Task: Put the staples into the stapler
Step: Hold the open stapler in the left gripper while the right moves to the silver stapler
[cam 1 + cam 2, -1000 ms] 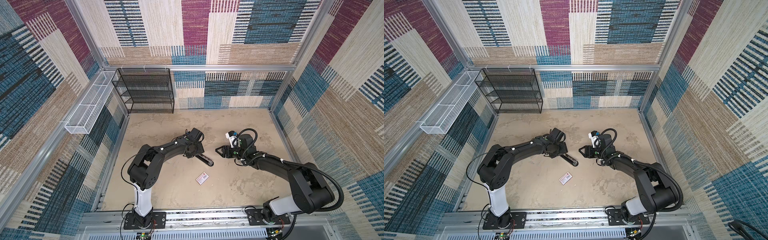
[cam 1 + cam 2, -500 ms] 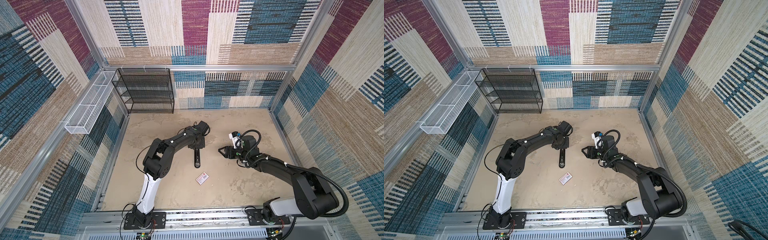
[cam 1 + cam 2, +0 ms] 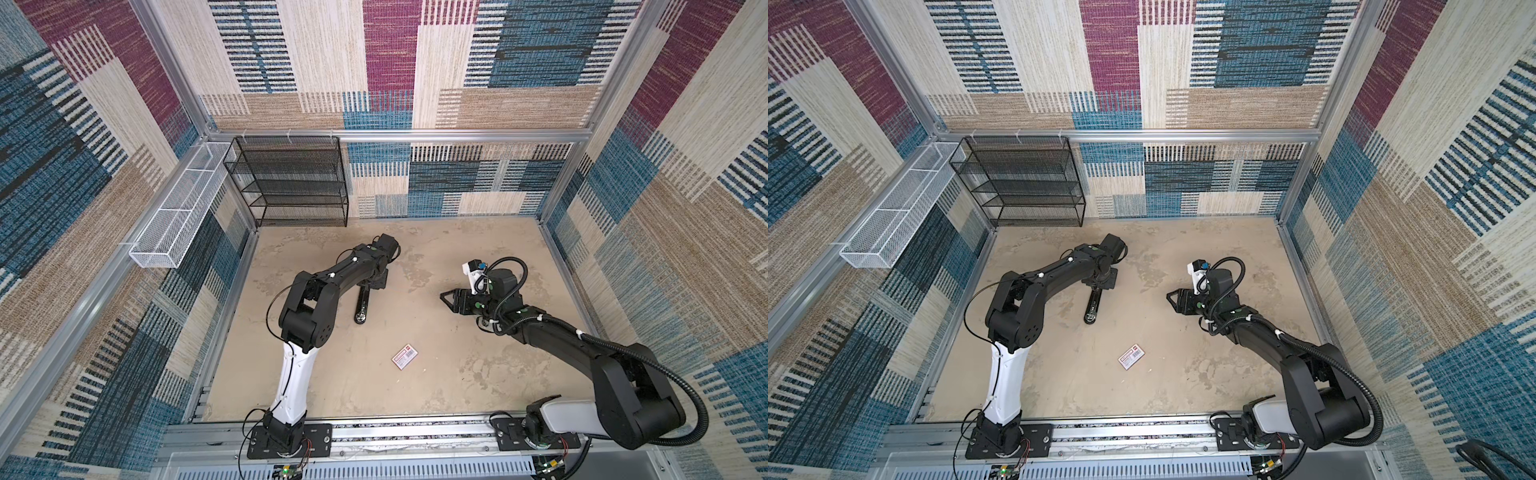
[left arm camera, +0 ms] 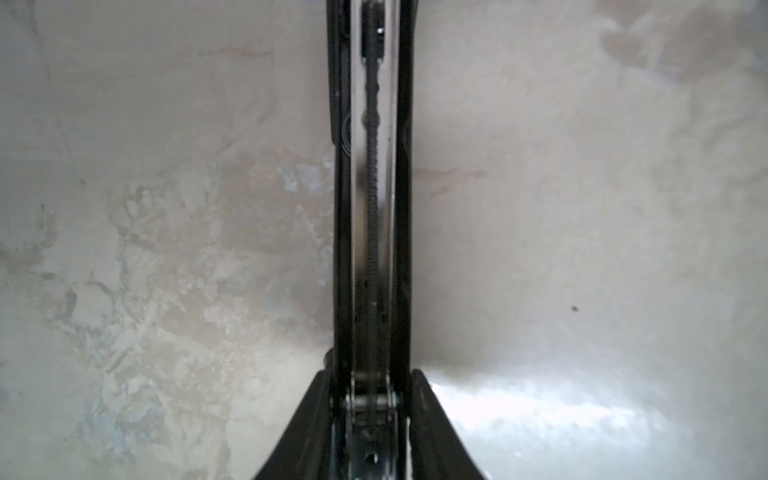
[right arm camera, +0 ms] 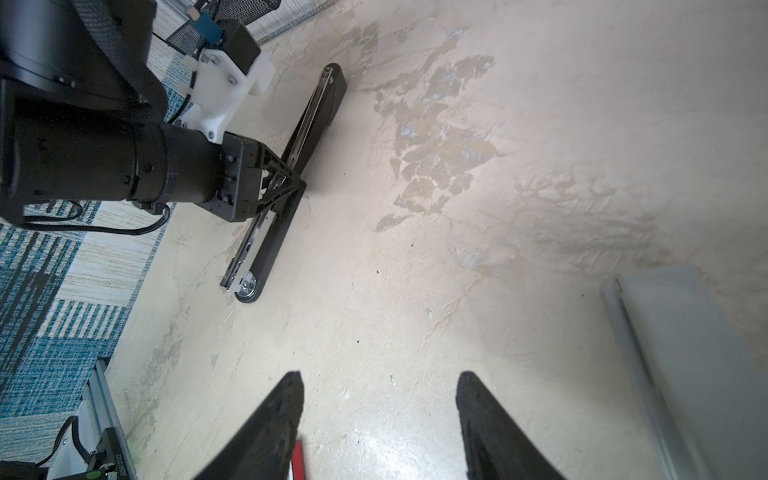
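Note:
The black stapler [image 3: 360,309] [image 3: 1091,308] lies on the beige table, left of centre. My left gripper [image 3: 376,283] [image 3: 1100,284] [image 4: 371,374] is shut on it from above, one finger on each side of its body. The metal channel with its spring [image 4: 372,199] shows in the left wrist view. In the right wrist view the stapler [image 5: 266,245] runs long and flat under that gripper. A small white box with a red label [image 3: 404,356] [image 3: 1132,356] lies nearer the front. The staples themselves are hidden. My right gripper [image 3: 444,296] [image 3: 1170,296] [image 5: 378,376] hangs open and empty at centre right.
A black mesh shelf [image 3: 291,183] stands at the back left corner. A white wire basket [image 3: 174,220] hangs on the left wall. Aluminium frame rails [image 3: 415,432] border the table's front, and a grey post [image 5: 685,353] shows in the right wrist view.
My left gripper has closed on the stapler and swung it from pointing front-right to pointing front-left. The left elbow has shifted right. The right gripper has drifted slightly right, still open.

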Controlling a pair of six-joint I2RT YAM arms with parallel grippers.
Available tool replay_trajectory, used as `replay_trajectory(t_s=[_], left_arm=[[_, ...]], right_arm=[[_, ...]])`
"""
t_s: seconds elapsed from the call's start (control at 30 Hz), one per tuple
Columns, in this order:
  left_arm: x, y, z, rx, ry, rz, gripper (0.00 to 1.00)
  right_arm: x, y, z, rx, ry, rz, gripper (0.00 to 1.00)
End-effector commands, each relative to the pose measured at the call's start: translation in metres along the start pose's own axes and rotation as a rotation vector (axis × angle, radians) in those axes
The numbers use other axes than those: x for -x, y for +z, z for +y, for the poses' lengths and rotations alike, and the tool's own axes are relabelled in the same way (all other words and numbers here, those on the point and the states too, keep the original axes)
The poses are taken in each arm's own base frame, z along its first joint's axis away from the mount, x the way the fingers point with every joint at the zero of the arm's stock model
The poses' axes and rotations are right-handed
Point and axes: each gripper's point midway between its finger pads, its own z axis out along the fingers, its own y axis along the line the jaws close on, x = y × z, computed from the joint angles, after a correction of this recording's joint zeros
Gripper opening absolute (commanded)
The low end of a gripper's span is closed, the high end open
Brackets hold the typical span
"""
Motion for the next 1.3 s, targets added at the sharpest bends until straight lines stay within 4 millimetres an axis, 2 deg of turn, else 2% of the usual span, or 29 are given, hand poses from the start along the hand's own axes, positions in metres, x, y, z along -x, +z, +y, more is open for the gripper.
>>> replay_trajectory(t_s=[0.0,0.07,0.13,0.23,0.37,0.53,0.67,0.9,1.03,1.13,1.27], left_arm=[[-0.008,0.004,0.009,-0.004,0.034,0.030,0.42],[-0.009,0.002,0.008,-0.020,0.031,0.027,0.52],[-0.009,-0.002,0.007,-0.039,0.023,0.025,0.56],[-0.007,-0.015,0.007,-0.068,0.000,0.008,0.59],[-0.009,-0.037,0.007,-0.125,-0.049,-0.022,0.60],[-0.021,-0.066,-0.001,-0.245,-0.120,-0.059,0.60],[-0.037,-0.083,-0.007,-0.306,-0.136,-0.066,0.60],[-0.057,-0.106,-0.007,-0.391,-0.187,-0.100,0.60],[-0.065,-0.113,-0.005,-0.410,-0.201,-0.112,0.60],[-0.070,-0.114,-0.004,-0.416,-0.209,-0.106,0.60],[-0.073,-0.118,-0.005,-0.438,-0.223,-0.113,0.60]], right_arm=[[0.009,-0.005,-0.008,-0.068,-0.010,-0.020,0.64],[0.014,-0.008,-0.017,-0.135,-0.006,-0.026,0.65],[0.019,-0.014,-0.032,-0.228,0.006,-0.030,0.67],[0.022,-0.025,-0.055,-0.359,0.037,-0.040,0.71],[0.024,-0.038,-0.076,-0.452,0.042,-0.055,0.80],[0.014,-0.030,-0.090,-0.498,0.045,-0.002,0.84],[0.003,-0.016,-0.097,-0.494,0.046,0.066,0.78],[-0.009,0.008,-0.089,-0.401,0.048,0.134,0.57],[-0.015,0.023,-0.080,-0.376,0.010,0.173,0.50],[-0.018,0.038,-0.068,-0.365,-0.035,0.206,0.45],[-0.019,0.061,-0.040,-0.313,-0.092,0.229,0.41]])
